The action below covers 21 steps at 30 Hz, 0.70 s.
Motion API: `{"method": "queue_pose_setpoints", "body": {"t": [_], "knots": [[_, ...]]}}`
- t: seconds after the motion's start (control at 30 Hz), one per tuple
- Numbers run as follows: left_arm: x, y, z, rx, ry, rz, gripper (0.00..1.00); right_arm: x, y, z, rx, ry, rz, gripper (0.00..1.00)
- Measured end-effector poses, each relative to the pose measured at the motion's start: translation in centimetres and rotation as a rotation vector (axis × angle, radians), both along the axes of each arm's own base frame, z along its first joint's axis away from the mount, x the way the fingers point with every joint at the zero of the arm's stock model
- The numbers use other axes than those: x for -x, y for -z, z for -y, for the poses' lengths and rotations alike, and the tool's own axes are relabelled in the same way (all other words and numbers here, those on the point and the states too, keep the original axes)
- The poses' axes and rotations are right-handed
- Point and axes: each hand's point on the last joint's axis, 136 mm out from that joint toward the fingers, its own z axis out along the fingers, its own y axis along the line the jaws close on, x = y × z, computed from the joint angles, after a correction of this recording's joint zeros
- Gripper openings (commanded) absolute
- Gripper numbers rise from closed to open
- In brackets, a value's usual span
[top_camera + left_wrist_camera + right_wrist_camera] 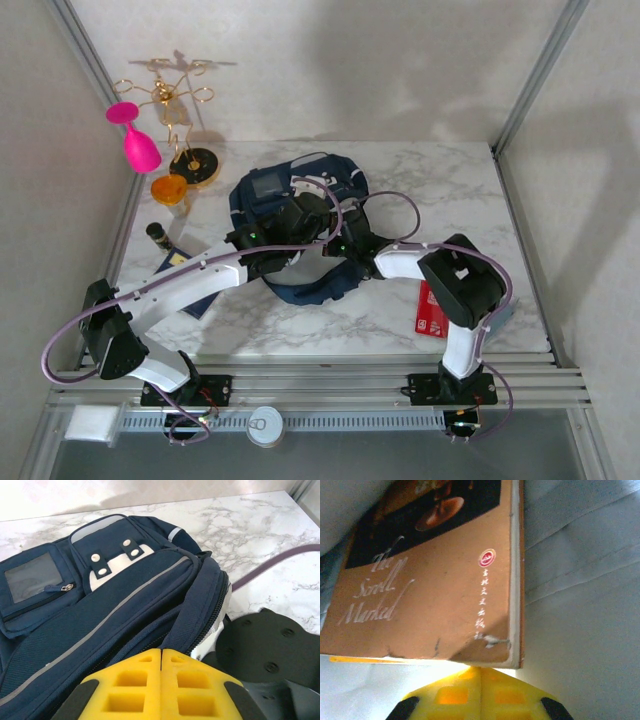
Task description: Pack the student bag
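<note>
Room: bare white marble tabletop (450, 190) right of navy-blue fabric backpack (125, 615); left gripper (161, 655), right gripper (480, 674) both pressed together (orange paperback (430, 595): "The Scroll Marked").

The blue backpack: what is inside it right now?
The right wrist view shows an orange-brown book against pale lining, apparently inside the backpack. Anything deeper is covered by the book and the fabric.
</note>
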Motion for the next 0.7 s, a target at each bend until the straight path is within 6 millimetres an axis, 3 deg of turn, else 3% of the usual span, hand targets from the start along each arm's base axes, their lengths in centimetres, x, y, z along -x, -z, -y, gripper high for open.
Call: {"method": "queue_pose_setpoints", "body": {"t": [0.13, 0.23, 0.37, 0.47, 0.6, 0.7], "knots": [[0.0, 0.0, 0.0, 0.007, -0.005, -0.003, 0.00, 3.0, -1.1, 2.0, -0.015, -0.025, 0.022, 0.13], [0.1, 0.3, 0.2, 0.021, 0.002, -0.015, 0.01, 4.9, -3.7, 3.5, -0.038, -0.036, 0.059, 0.19], [0.5, 1.8, 0.5, 0.062, 0.010, -0.047, 0.33, 6.6, -8.3, 5.4, -0.074, -0.022, 0.126, 0.27], [1.7, 2.7, 0.0, 0.124, 0.021, -0.075, 0.43, 7.5, -10.7, 6.7, -0.087, -0.008, 0.149, 0.33], [3.9, 2.0, -3.1, 0.229, -0.008, -0.067, 0.55, 8.5, -11.2, 7.1, -0.069, -0.027, 0.108, 0.42], [4.5, 0.9, -8.0, 0.346, -0.118, -0.041, 0.62, 8.7, -11.4, 5.9, -0.053, -0.067, 0.054, 0.46]]}}
